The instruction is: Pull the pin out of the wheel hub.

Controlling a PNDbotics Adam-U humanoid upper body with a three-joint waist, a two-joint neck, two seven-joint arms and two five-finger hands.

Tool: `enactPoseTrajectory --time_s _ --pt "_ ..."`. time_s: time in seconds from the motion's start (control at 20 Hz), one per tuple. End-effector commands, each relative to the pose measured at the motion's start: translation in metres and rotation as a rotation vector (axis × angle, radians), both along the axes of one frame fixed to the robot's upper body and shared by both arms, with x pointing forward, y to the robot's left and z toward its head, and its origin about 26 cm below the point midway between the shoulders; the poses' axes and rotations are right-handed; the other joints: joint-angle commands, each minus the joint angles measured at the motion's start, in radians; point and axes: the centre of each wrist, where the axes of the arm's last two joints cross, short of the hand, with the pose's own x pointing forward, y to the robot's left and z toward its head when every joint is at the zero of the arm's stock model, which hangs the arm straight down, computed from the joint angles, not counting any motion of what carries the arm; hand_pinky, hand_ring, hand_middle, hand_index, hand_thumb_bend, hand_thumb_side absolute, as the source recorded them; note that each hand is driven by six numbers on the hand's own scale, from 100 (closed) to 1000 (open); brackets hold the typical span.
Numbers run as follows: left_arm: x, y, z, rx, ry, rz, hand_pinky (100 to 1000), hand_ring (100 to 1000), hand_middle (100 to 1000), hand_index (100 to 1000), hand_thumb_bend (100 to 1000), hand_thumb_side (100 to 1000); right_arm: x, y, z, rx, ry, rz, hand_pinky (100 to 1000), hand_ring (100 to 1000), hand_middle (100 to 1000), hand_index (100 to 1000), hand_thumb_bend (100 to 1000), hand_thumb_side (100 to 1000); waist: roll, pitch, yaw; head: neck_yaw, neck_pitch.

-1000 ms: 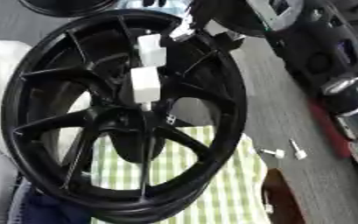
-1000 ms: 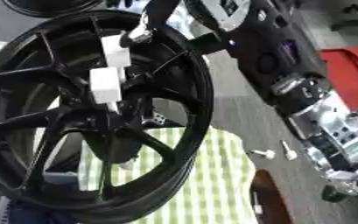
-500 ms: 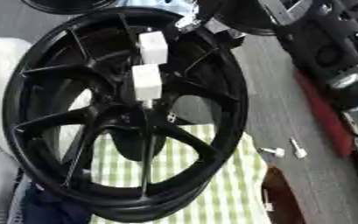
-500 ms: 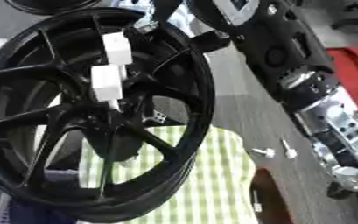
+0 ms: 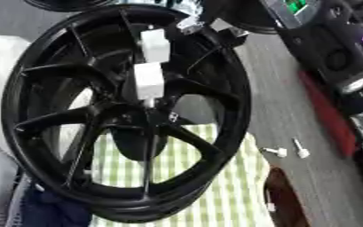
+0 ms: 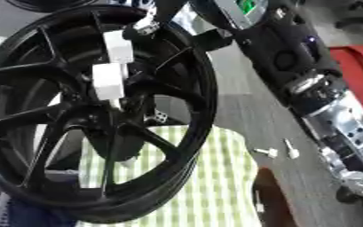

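A black spoked wheel stands tilted on edge and fills the left of both views. Two white block-shaped pieces sit in line on a spoke above the hub: the upper one near the rim and the lower one just above the centre. My right arm comes down from the upper right, and my right hand sits at the wheel's top rim, right beside the upper white piece. Whether it touches that piece is hidden. My left hand shows in neither view.
A green checked cloth lies under the wheel. Two small white pins lie on the grey floor to its right. A brown object sits at the lower right and a red thing at the right edge.
My right hand and forearm have shifted slightly up toward the top of the rim. The white pieces and the wheel stand about where they were.
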Motion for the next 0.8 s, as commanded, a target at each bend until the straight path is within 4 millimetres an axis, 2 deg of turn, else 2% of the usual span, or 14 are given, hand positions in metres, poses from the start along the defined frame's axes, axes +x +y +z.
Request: enactPoseTrajectory --time_s 0.05,0.8 --pt "0.002 0.004 0.012 0.03 -0.026 -0.002 749 700 569 755 762 458 -0.004 -0.006 0.013 0.011 -0.02 0.0 794 767 793 856 518 421 0.004 -0.021 0.002 -0.003 0.006" --pt "0.004 0.001 0.016 0.027 -0.041 -0.012 747 697 564 753 768 455 0.003 -0.013 -0.004 -0.008 -0.003 -0.053 792 766 790 850 550 404 0.003 -0.018 0.019 -0.017 0.006"
